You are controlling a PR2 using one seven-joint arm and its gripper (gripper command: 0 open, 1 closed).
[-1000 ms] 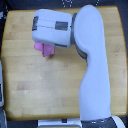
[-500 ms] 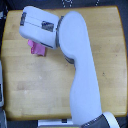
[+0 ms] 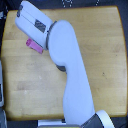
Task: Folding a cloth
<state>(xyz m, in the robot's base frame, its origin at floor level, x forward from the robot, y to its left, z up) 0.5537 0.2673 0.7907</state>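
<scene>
Single exterior view, looking straight down on the wooden tabletop (image 3: 100, 45) from overhead, fairly near; edges nearly fill frame.

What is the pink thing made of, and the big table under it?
The cloth looks like thin, matte pink fabric, though only a small strip shows beside the arm. The table looks like pale wood with a smooth finish: faint grain lines and rounded corners suggest it.

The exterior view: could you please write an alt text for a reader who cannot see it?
Seen from above, a white robot arm reaches across a wooden table toward the view's upper left. It covers most of a pink cloth; only a small strip shows. The gripper's fingers are hidden.
</scene>
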